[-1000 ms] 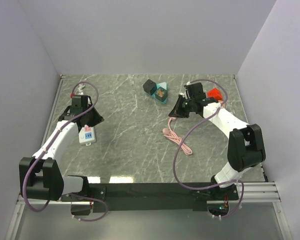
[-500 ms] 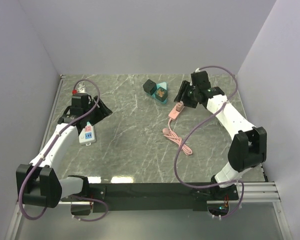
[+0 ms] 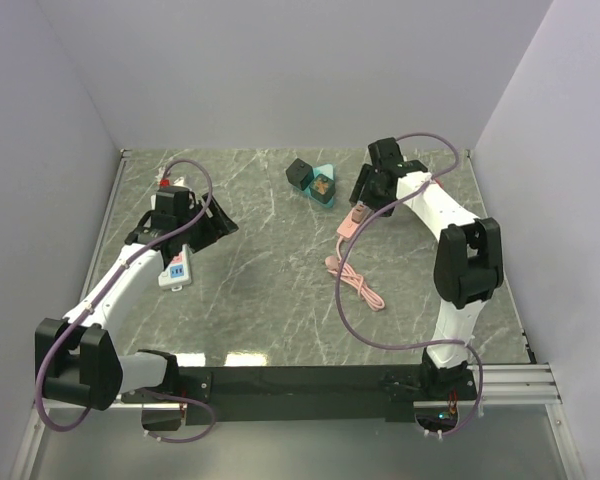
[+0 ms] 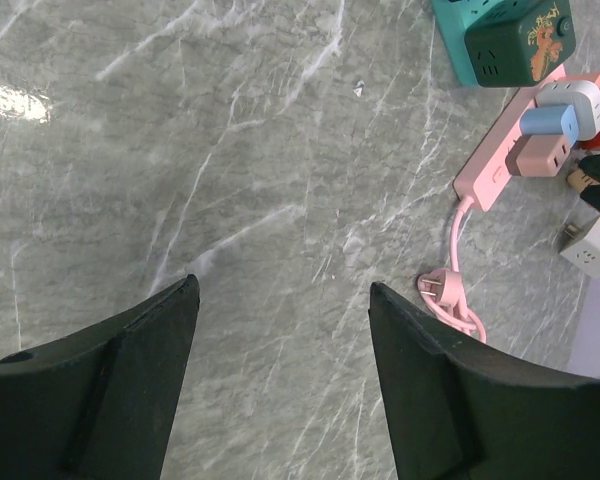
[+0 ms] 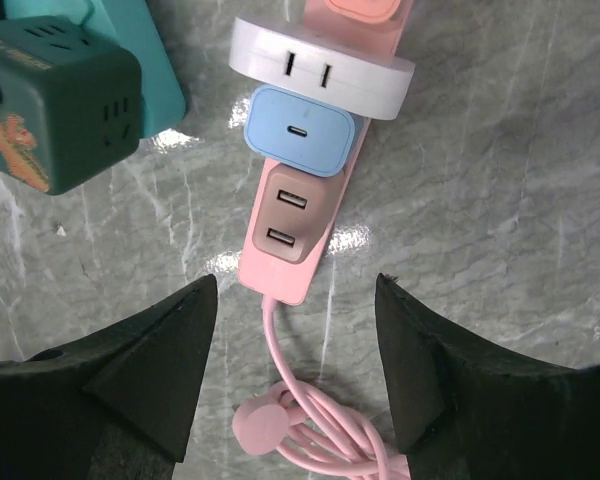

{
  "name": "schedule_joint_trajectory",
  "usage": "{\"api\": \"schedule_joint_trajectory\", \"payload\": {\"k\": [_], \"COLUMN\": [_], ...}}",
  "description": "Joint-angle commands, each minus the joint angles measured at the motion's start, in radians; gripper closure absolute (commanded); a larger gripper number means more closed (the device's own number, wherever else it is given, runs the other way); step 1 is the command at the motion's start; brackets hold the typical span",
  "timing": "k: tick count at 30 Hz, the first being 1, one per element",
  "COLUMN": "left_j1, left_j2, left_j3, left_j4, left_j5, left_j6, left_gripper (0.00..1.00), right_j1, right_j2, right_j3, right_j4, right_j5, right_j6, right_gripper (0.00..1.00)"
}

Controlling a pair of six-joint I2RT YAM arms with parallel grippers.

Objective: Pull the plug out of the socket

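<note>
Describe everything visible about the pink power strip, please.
The pink power strip is a long, narrow bar, plastic by its look, lying flat on the marbled table beside a dark green socket cube. Plugged along its top sit a brown two-port adapter, a blue adapter and a white adapter. Its pink cord leaves the end by the brown adapter and lies bundled, ending in a pink plug. The right gripper hovers open above, touching nothing.

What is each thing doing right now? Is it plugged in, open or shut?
Left claw, open, empty.
Right claw, open, empty, by the pink power strip.
Brown plug, in the strip.
Blue plug, in the strip.
White plug, in the strip.
Pink cord, coiled, lying loose.
</note>
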Motion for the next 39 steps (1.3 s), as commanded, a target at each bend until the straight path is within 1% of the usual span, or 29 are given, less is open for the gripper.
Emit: {"api": "schedule_joint_trajectory", "payload": {"k": [1, 4, 8, 12, 15, 17, 20, 21, 22, 23, 24, 25, 26, 27, 29, 30, 33, 36, 39], "left_j1": [-0.005, -0.005, -0.007, -0.01, -0.009, -0.009, -0.009, -0.009, -0.01, -0.009, -0.009, -0.009, -0.009, -0.009, -0.009, -0.01, -0.01, -0.01, -0.01], "left_j2": [-0.009, -0.012, 0.011, 0.034, 0.044, 0.044, 0.047, 0.048, 0.051, 0.053, 0.059, 0.06, 0.062, 0.062, 0.062, 0.062, 0.071, 0.077, 0.085], "left_j3": [0.022, -0.001, -0.01, 0.007, 0.016, 0.018, 0.01, 0.005, 0.007, 0.005, 0.007, 0.007, 0.008, 0.007, 0.004, 0.001, 0.002, 0.001, -0.002], "left_j4": [0.024, 0.043, 0.067, 0.069, 0.066, 0.064, 0.067, 0.069, 0.07, 0.07, 0.067, 0.069, 0.069, 0.072, 0.076, 0.078, 0.081, 0.076, 0.081], "left_j5": [0.002, 0.011, 0.025, 0.026, 0.026, 0.022, 0.022, 0.025, 0.026, 0.026, 0.026, 0.028, 0.028, 0.032, 0.036, 0.037, 0.049, 0.046, 0.051], "left_j6": [0.01, 0.004, -0.006, -0.001, 0.008, 0.01, 0.008, 0.008, 0.01, 0.01, 0.01, 0.01, 0.011, 0.011, 0.008, 0.005, 0.005, 0.004, 0.002], "left_gripper": [0.25, 0.26, 0.27, 0.28, 0.3, 0.3, 0.31, 0.31, 0.32, 0.32, 0.33, 0.33, 0.33, 0.33, 0.33, 0.33, 0.33, 0.34, 0.34], "right_j1": [0.0, 0.008, 0.02, 0.02, 0.02, 0.02, 0.02, 0.02, 0.02, 0.022, 0.02, 0.02, 0.022, 0.022, 0.02, 0.02, 0.02, 0.02, 0.02], "right_j2": [-0.012, -0.008, 0.032, 0.077, 0.089, 0.101, 0.121, 0.123, 0.123, 0.118, 0.117, 0.112, 0.109, 0.109, 0.118, 0.118, 0.095, 0.055, 0.066], "right_j3": [0.003, -0.017, -0.011, 0.021, 0.036, 0.047, 0.062, 0.063, 0.06, 0.053, 0.049, 0.044, 0.038, 0.038, 0.056, 0.061, 0.064, 0.05, 0.081], "right_j4": [0.005, 0.023, 0.0, -0.023, -0.02, -0.019, -0.027, -0.026, -0.026, -0.018, -0.018, -0.013, -0.012, -0.013, -0.027, -0.03, -0.029, -0.018, -0.035], "right_j5": [0.019, -0.009, 0.014, 0.045, 0.051, 0.054, 0.05, 0.048, 0.045, 0.043, 0.045, 0.048, 0.049, 0.053, 0.054, 0.043, 0.025, 0.04, 0.083], "right_j6": [0.014, 0.009, 0.025, 0.04, 0.034, 0.032, 0.025, 0.023, 0.02, 0.016, 0.012, 0.011, 0.003, 0.0, -0.011, -0.011, -0.009, 0.006, 0.025], "right_gripper": [0.29, 0.29, 0.29, 0.34, 0.43, 0.51, 0.57, 0.62, 0.73, 0.77, 0.78, 0.78, 0.75, 0.65, 0.55, 0.47, 0.4, 0.4, 0.4]}}
